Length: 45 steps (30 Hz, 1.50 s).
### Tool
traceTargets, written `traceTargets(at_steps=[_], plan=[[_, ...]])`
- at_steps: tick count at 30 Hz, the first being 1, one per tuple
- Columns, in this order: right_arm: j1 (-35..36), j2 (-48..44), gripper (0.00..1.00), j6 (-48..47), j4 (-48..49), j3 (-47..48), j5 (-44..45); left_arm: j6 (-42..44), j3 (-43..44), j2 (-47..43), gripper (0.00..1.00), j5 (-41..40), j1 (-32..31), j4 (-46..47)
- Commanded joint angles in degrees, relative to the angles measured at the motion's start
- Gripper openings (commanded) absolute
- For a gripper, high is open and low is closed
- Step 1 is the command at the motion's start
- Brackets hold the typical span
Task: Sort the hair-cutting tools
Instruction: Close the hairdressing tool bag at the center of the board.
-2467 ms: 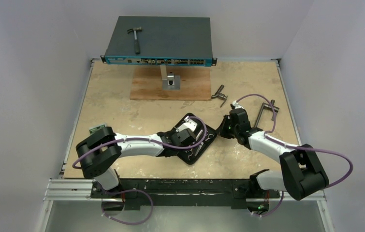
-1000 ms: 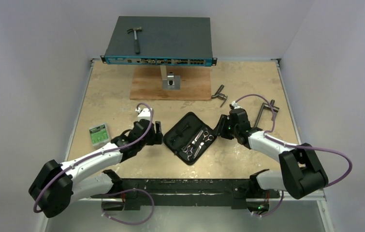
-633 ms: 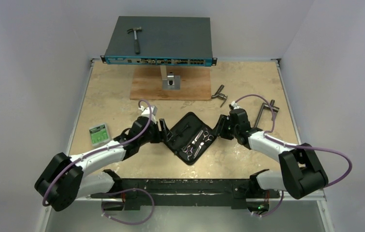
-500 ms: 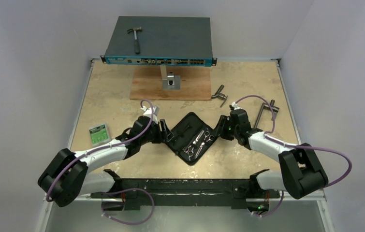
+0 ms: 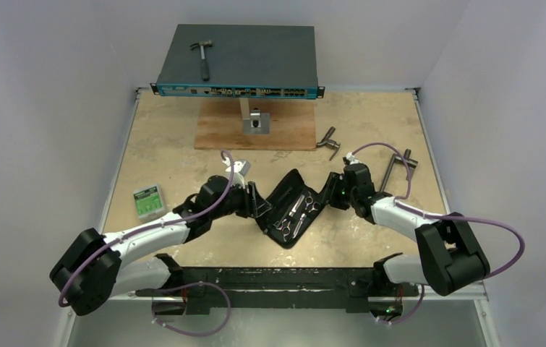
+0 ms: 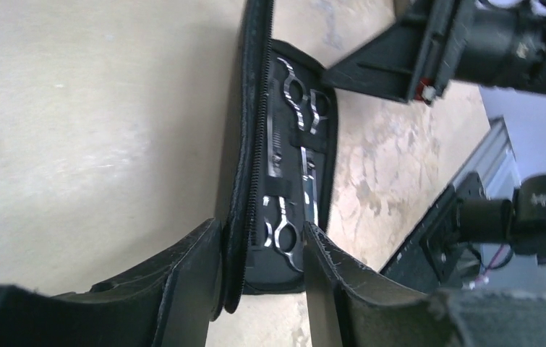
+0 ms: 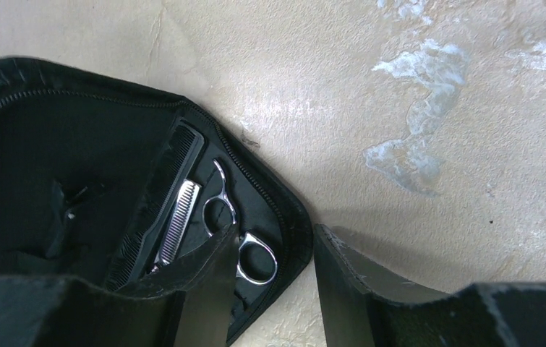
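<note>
A black zip case [image 5: 281,194] lies open at the table's middle, its left flap [image 6: 244,144] raised on edge. Two silver scissors [image 5: 295,213] are strapped in its right half, one pair's rings [image 6: 284,242] near my left fingers. A black comb [image 7: 165,195] lies beside the toothed scissors [image 7: 176,224]. My left gripper [image 6: 262,271] stands open astride the flap's edge, which rests against one finger. My right gripper [image 7: 273,293] is open astride the case's right corner, one finger [image 7: 208,289] over a scissor ring [image 7: 255,267], the other on the table. I cannot make out the hair clip.
A hammer [image 5: 202,58] lies on the network switch [image 5: 255,69] at the back. A wooden board [image 5: 219,134] carries a metal block [image 5: 257,123]. Grey T-handled tools [image 5: 330,141] [image 5: 400,168] lie at the right. A green box [image 5: 147,200] sits at the left.
My left arm swung in from the left to the case and tipped its left flap up toward the right, its jaws widening. The right gripper stayed at the case's right corner.
</note>
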Motion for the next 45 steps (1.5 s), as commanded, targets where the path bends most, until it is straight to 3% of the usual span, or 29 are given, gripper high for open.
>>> traceTargets(at_steps=[1,5,22,30,36,45], plan=[[0.2,-0.4,0.42,0.6,1.8,-0.2,-1.6,6.2,5.6,-0.4,0.45,-1.6,-6.1,-2.2],[0.2,-0.8,0.42,0.7,1.5,-0.2,-1.4,8.5,9.5,2.3,0.45,-4.7,-10.7,-6.1],[0.2,-5.8,0.43,1.1,-1.5,-0.1,1.4,10.3,13.3,9.3,0.45,-7.0,-16.6,-7.6],[0.2,-13.0,0.45,3.0,-5.1,-0.4,5.3,12.1,15.8,13.6,0.45,-9.0,-19.0,-10.0],[0.2,-18.0,0.48,5.3,-4.9,-0.8,2.2,13.9,18.8,19.2,0.45,-10.5,-22.1,-12.4],[0.2,-13.1,0.28,5.9,1.4,-2.4,-5.9,14.2,20.7,25.0,0.46,-10.5,-24.3,-11.1]])
